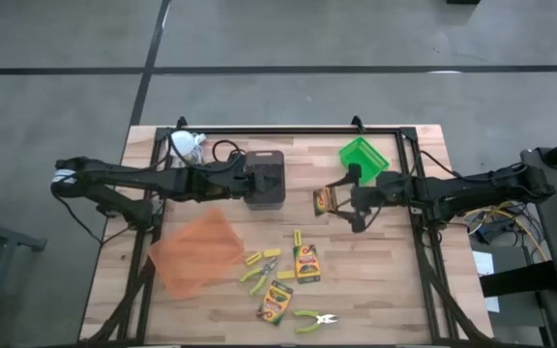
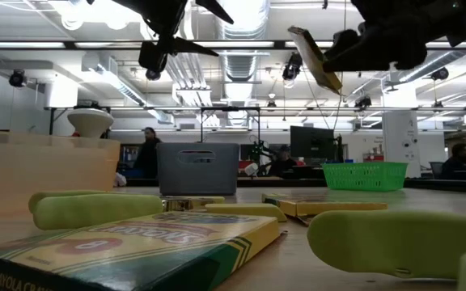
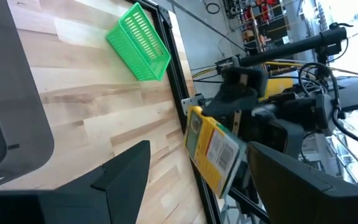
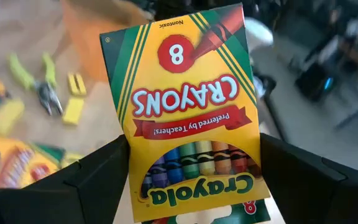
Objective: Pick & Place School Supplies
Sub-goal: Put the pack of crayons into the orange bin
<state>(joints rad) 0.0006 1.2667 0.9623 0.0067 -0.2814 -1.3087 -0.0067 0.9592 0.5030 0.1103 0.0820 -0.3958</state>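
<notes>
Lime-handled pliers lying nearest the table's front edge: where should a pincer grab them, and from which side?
Come straight down on the pliers and pinch across both lime handles, just left of the pivot. They lie flat, the metal jaws splayed open to the right, and nothing crowds them; the nearest crayon box lies apart.

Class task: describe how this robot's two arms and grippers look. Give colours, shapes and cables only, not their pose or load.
Both arms are dark, nearly black, built of slim tube-like links with bulkier joints. The left arm has a pale band near its outer end. Black cable loops lie beside the left gripper. The right gripper has two broad, flat, matte black fingers with angular edges. Yellow cables show by the right arm at its base.
</notes>
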